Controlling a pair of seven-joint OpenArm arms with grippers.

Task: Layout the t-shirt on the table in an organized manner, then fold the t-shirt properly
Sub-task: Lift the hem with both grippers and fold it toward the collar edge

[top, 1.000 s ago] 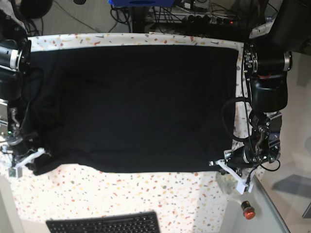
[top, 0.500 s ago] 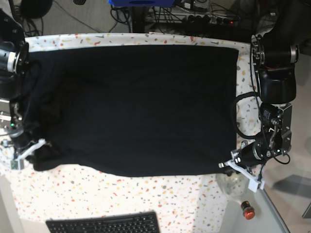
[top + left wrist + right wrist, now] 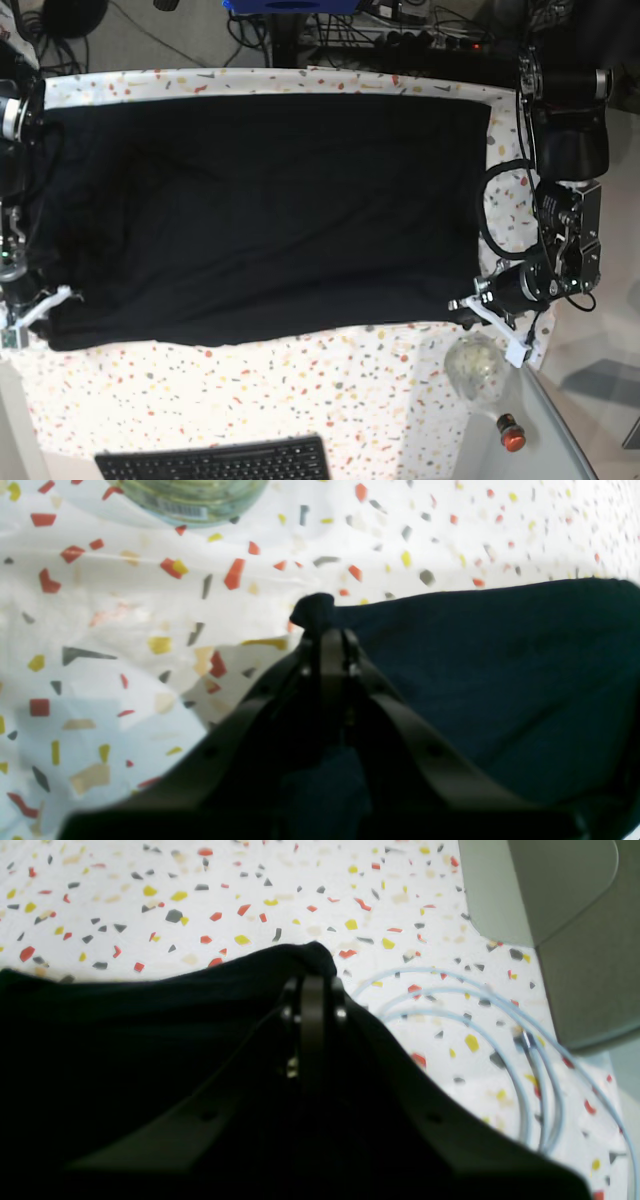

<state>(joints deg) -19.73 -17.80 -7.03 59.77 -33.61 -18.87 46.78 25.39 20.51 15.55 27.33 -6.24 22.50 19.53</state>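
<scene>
Both grippers, left (image 3: 468,308) at four o'clock and right (image 3: 52,300) at eight, are pinching the t-shirt (image 3: 260,210) corners, stretching it across the table (image 3: 250,400)

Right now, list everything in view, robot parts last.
t-shirt: one, black, spread flat across the table.
table: one, white with coloured flecks, under it all.
keyboard: one, black, near table edge.
jar: one, clear, at the near corner by the left arm.
button: one, red, beside the jar.
cable: one coil, pale blue, beside the right gripper.
left gripper: shut on a shirt corner.
right gripper: shut on the opposite near corner.
</scene>
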